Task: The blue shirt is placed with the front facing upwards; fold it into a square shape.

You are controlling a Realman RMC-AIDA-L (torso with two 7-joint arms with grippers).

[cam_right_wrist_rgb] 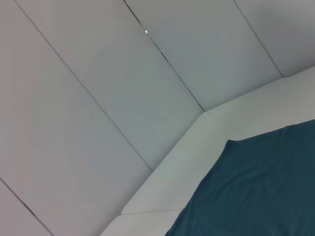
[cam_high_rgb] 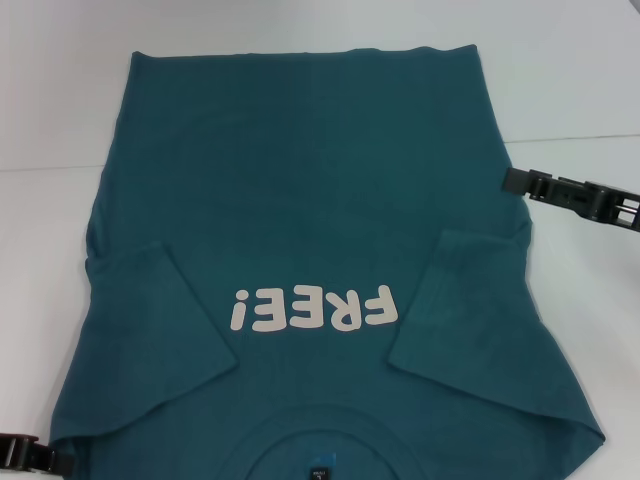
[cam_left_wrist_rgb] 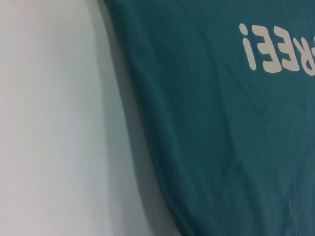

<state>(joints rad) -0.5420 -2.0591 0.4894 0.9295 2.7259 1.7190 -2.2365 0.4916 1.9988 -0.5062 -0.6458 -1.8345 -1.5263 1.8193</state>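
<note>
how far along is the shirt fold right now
Early on. Done: the blue shirt lies front up on the table, "FREE!" print showing, both sleeves folded inward onto the body. In hand: the left gripper sits at the near left corner, the right gripper at the right edge. Left: folding the long body over into a square.

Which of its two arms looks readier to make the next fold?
Probably the left. The right gripper sits beside the shirt at mid-length, near a folded-in sleeve; the left gripper is low by the collar-end corner.
</note>
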